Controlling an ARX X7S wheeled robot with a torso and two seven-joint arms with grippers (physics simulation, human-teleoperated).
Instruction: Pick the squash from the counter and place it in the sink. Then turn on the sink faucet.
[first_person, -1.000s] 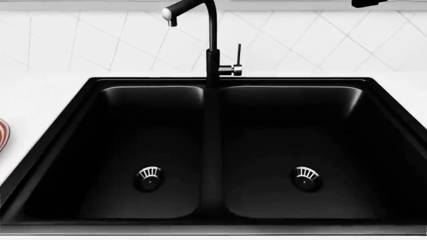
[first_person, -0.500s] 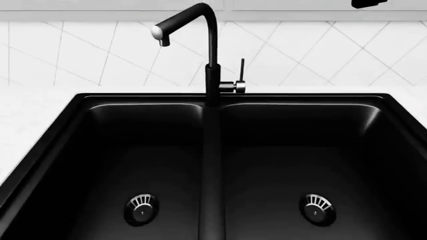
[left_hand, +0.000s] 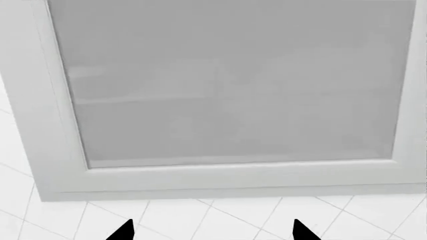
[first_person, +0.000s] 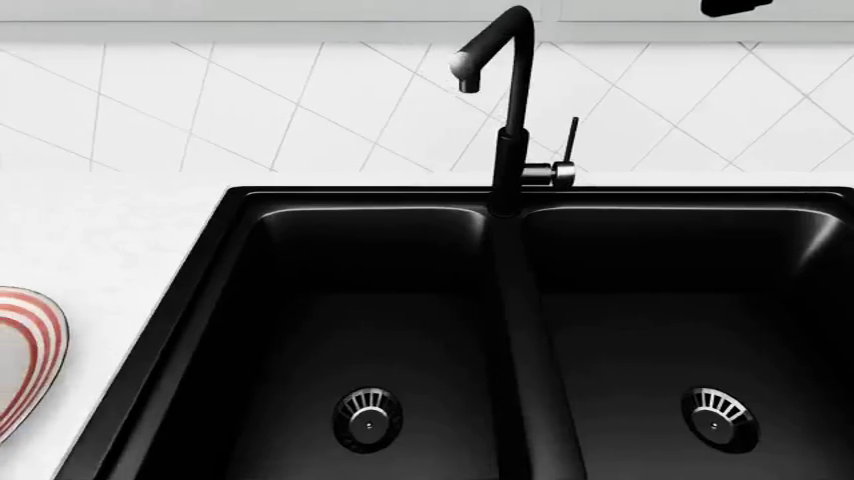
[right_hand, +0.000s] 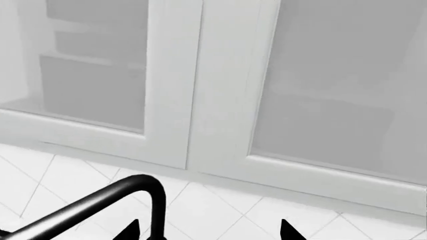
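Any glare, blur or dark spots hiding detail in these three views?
Head view: the matte black double-basin sink swallows detail, with thin highlights along its rims. Left wrist view: frosted grey cabinet glass looks hazy. Right wrist view: the black gooseneck faucet is sharp.

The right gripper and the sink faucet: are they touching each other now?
Cannot tell. In the right wrist view the sink faucet's curved spout passes close by one of the right gripper's fingertips, but only the tips show and depth is unclear.
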